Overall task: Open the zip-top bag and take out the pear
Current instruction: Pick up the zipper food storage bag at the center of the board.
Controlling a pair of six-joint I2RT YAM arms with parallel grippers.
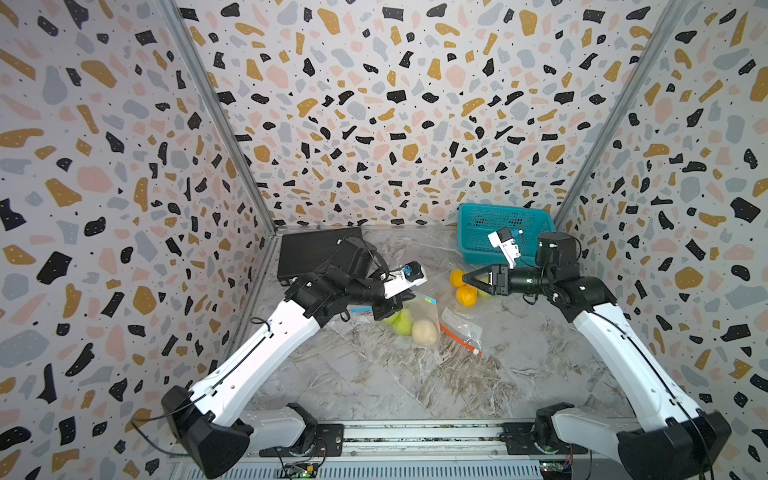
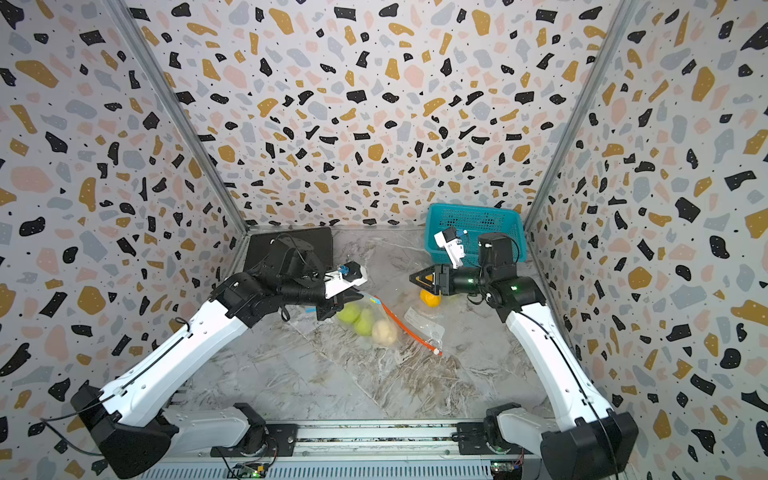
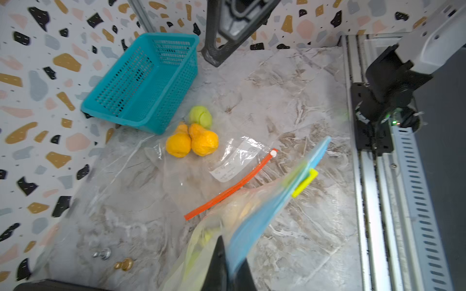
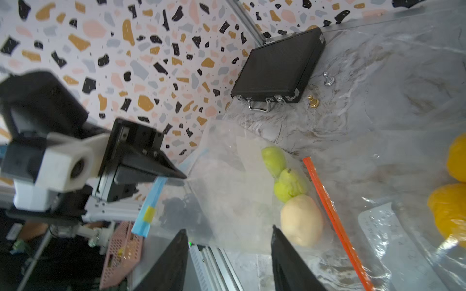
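At the far left a closed black case point(image 4: 277, 73) lies flat on the marble table point(image 1: 374, 382), its latches fastened, with a silver pawn point(image 4: 328, 79) and a gold pawn point(image 4: 313, 101) standing just beside it. Next comes the left gripper point(image 4: 176, 174), its fingers pressed together on the top edge of the clear zip-top bag point(image 4: 227, 196), pinching it right by the blue zip strip point(image 4: 151, 206) that carries a yellow slider point(image 4: 149, 213). That corner is lifted while the rest of the bag sags to the table. Inside, at the low end, lie the green pears point(image 4: 292, 177), at least two, touching one another, and a pale tan, potato-like piece point(image 4: 301, 220) against them. Just beside it, a second clear bag point(image 3: 237, 161) with an orange zip strip point(image 3: 229, 187) lies flat. Two orange pear-shaped fruits point(image 3: 191, 143) sit touching at its far edge; whether they are inside its plastic cannot be told. A green fruit point(image 3: 201, 116) rests against them. The right gripper point(image 1: 468, 278) hangs above these fruits with its fingers spread apart and nothing between them. At the far right the teal mesh basket point(image 3: 141, 83) stands near the back wall, its perforated floor showing in the left wrist view.
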